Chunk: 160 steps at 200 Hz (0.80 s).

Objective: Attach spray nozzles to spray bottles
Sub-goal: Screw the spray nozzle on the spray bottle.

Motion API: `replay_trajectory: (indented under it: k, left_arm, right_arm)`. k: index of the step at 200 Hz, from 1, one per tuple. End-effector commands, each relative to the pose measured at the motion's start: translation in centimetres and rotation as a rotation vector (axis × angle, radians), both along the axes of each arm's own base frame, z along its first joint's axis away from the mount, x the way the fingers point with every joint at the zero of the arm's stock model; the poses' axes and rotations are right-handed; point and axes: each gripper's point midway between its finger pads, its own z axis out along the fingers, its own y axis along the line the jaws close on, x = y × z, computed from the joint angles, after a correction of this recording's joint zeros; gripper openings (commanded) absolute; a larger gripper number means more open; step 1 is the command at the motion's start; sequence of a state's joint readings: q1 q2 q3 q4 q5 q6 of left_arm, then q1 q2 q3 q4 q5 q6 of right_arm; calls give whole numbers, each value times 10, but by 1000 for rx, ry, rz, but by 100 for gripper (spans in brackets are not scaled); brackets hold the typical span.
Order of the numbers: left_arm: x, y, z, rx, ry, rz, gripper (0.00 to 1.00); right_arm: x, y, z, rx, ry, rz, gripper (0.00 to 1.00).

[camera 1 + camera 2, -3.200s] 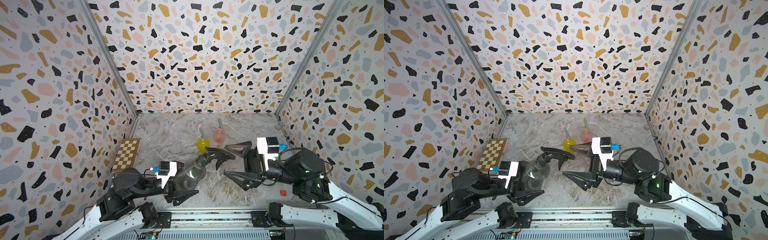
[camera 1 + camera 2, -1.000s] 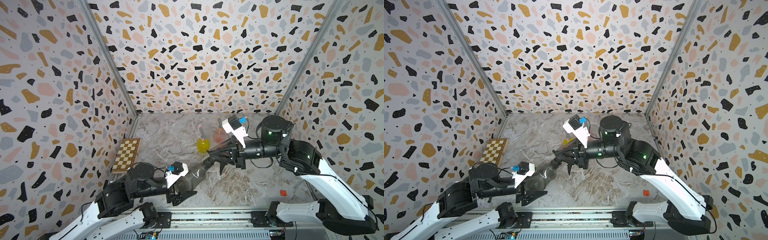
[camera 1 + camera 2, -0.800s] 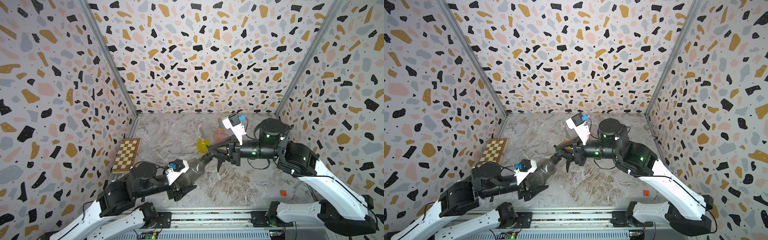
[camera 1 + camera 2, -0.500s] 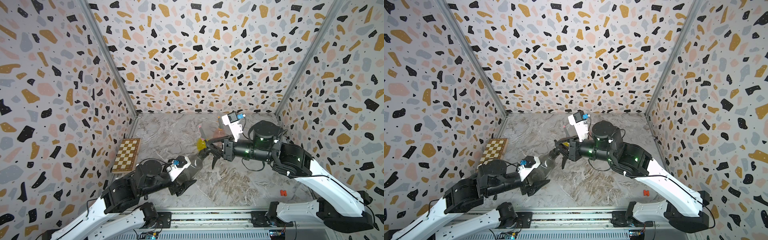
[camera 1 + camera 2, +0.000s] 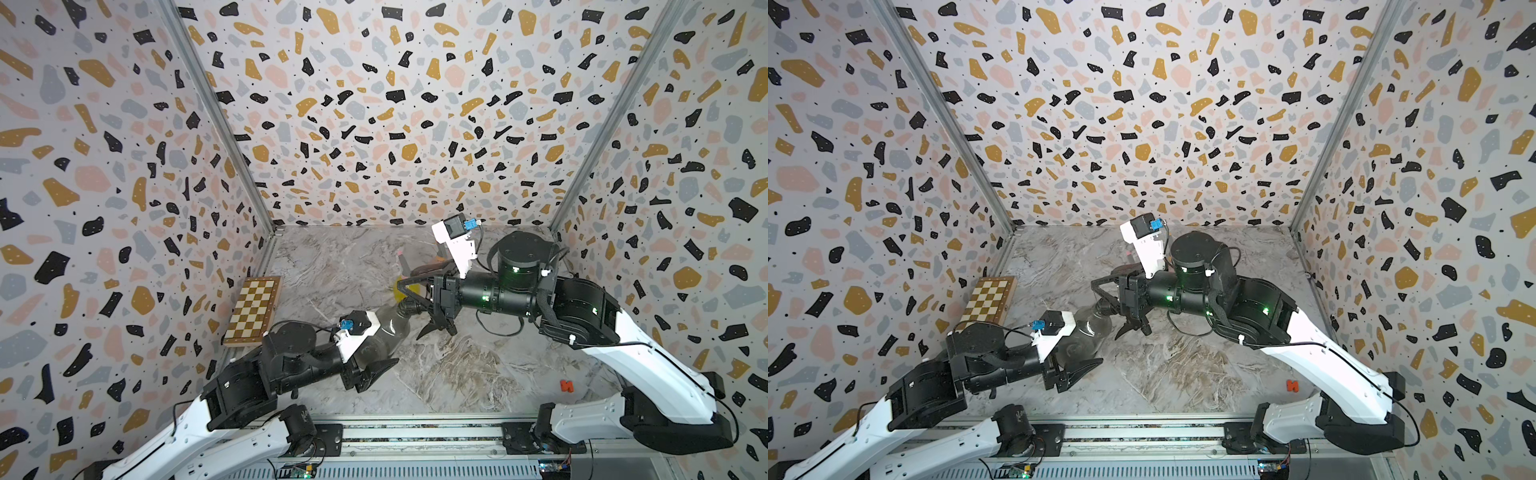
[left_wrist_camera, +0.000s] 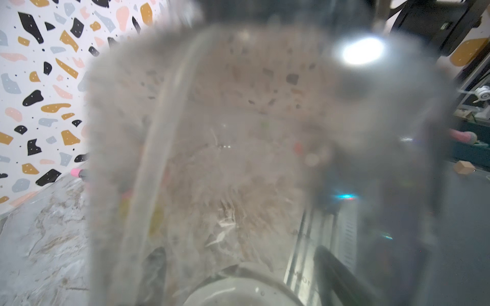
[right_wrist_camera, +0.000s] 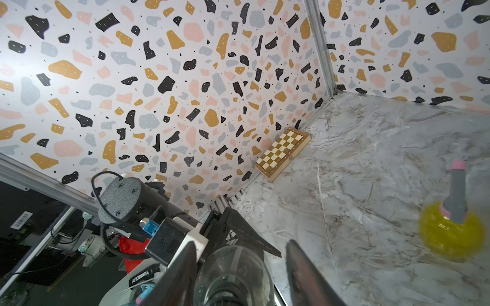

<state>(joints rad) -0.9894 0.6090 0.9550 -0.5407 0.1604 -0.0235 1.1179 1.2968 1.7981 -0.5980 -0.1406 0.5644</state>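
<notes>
We barely see the black nozzle point(image 5: 406, 306), half hidden between our right gripper's point(image 5: 411, 311) parted jaws, atop the tilted grey bottle point(image 5: 390, 328) our left gripper point(image 5: 380, 351) clamps.

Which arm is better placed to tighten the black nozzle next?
Probably right: the right gripper stands open around the black nozzle at the neck, while the left gripper is busy holding the grey bottle.

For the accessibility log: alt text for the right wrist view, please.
Open jaws of the right gripper flank the smoky grey bottle, which the left gripper holds from the far side. Beyond are a chessboard against the wall and a nozzle-fitted yellow bottle.
</notes>
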Motion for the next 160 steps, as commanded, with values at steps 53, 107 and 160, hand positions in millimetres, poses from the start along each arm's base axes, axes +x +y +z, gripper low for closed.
replay_trajectory:
  k: [53, 107, 160]
  left_arm:
    - [3, -8, 33, -213, -48, 4, 0]
    - [4, -12, 38, -267, -61, -4, 0]
    - [-15, -19, 43, -289, -69, -124, 0]
  right_arm:
    - [-37, -53, 71, 194, -320, 61, 76]
    - [-42, -58, 44, 186, -334, 79, 80]
    - [-46, -61, 31, 211, -372, 94, 84]
